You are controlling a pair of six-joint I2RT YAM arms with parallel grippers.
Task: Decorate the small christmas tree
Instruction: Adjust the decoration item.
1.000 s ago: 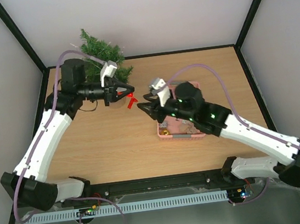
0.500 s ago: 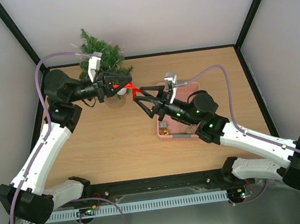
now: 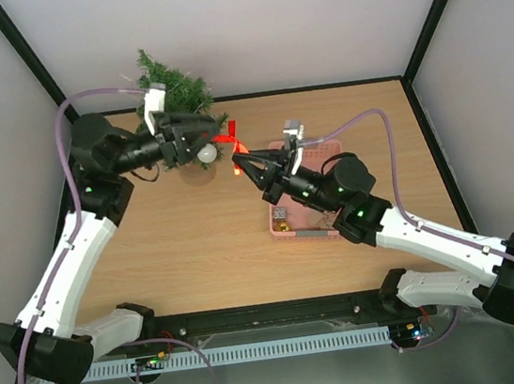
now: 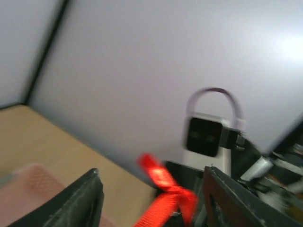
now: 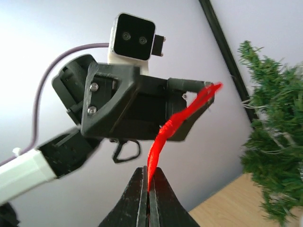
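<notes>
The right wrist view shows the right hand (image 5: 150, 187) pinched shut on a red ribbon bow (image 5: 165, 132), just beside the dark green, bristly small christmas tree (image 5: 274, 156). Beyond, the left wrist view shows the left hand (image 4: 151, 198) open around that bow.

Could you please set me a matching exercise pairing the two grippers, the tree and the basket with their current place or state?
Column one:
1. left gripper
2. right gripper
3. small christmas tree
4. pink basket

Column two:
A. far left corner of the table
B. shut on the red ribbon
C. open
D. right half of the table

Pairs: 1-C, 2-B, 3-A, 4-D.
</notes>
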